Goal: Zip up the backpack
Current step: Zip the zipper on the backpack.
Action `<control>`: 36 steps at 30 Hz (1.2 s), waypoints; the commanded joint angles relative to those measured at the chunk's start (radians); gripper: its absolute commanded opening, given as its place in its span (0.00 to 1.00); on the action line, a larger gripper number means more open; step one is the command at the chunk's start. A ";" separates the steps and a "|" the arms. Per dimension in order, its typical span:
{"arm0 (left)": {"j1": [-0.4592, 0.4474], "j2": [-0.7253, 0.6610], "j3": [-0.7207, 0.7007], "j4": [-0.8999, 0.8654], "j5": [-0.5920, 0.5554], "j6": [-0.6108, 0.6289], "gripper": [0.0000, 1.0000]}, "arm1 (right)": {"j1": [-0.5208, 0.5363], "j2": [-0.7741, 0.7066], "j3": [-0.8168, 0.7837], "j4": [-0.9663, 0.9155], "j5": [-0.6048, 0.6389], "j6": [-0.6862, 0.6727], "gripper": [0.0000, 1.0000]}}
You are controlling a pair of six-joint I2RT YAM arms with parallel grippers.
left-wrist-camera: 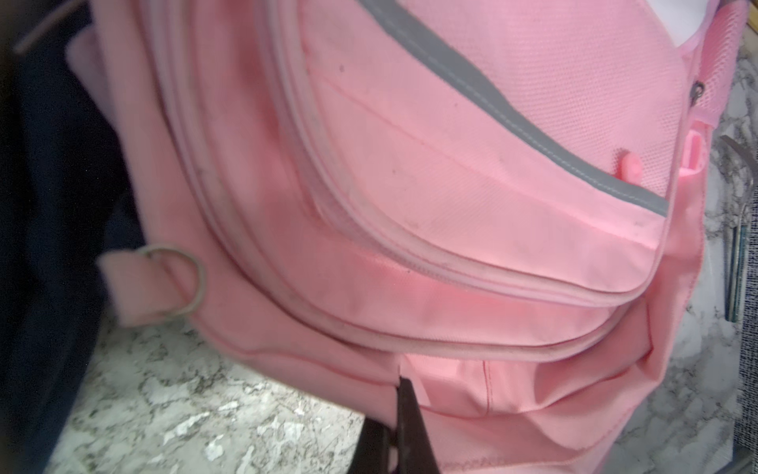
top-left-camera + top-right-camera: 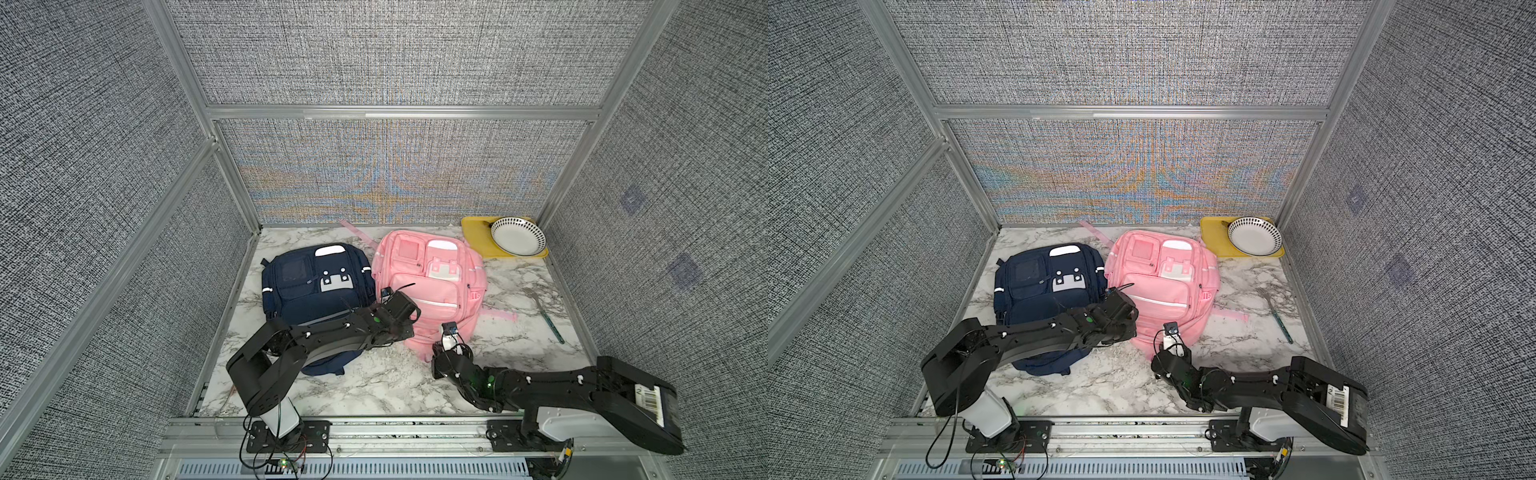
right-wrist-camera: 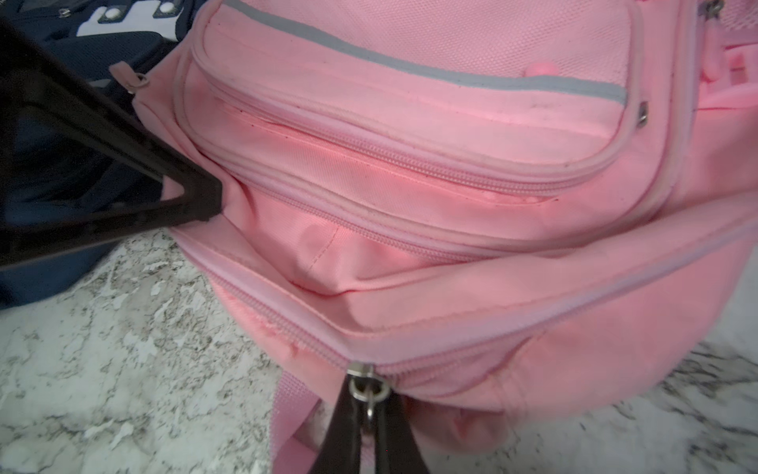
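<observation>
The pink backpack [image 2: 432,291] [image 2: 1163,286] lies flat in the middle of the marble table. My left gripper [image 1: 404,381] is shut on a fold of the backpack's fabric at its near left edge. From the right wrist view, one of its black fingers [image 3: 197,193] presses into that side. My right gripper [image 3: 371,402] is shut on the metal zipper pull [image 3: 371,396], which hangs from the slider [image 3: 363,377] on the bag's near edge. In both top views the wrists hide the fingertips.
A navy backpack [image 2: 316,286] lies right against the pink one on its left, under my left arm. A yellow tray [image 2: 478,245] with a dotted bowl [image 2: 518,236] sits at the back right. A fork [image 2: 544,311] lies right of the pink bag.
</observation>
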 commanded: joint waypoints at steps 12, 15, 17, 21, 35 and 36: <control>0.081 -0.133 -0.109 0.009 -0.061 0.062 0.00 | -0.025 -0.080 -0.036 -0.187 0.095 0.031 0.00; 0.096 -0.163 -0.134 0.006 -0.061 0.065 0.00 | -0.042 -0.100 -0.038 -0.186 0.095 0.011 0.00; 0.106 -0.181 -0.147 0.006 -0.057 0.066 0.00 | -0.055 -0.108 -0.042 -0.185 0.094 -0.005 0.00; 0.124 -0.210 -0.157 -0.010 -0.057 0.073 0.00 | -0.076 -0.128 -0.043 -0.190 0.090 -0.029 0.00; 0.262 -0.269 -0.144 -0.045 -0.039 0.150 0.00 | -0.090 -0.144 -0.073 -0.175 -0.045 -0.038 0.00; 0.271 -0.256 -0.132 -0.045 -0.027 0.159 0.00 | -0.088 -0.136 -0.076 -0.170 -0.063 -0.033 0.00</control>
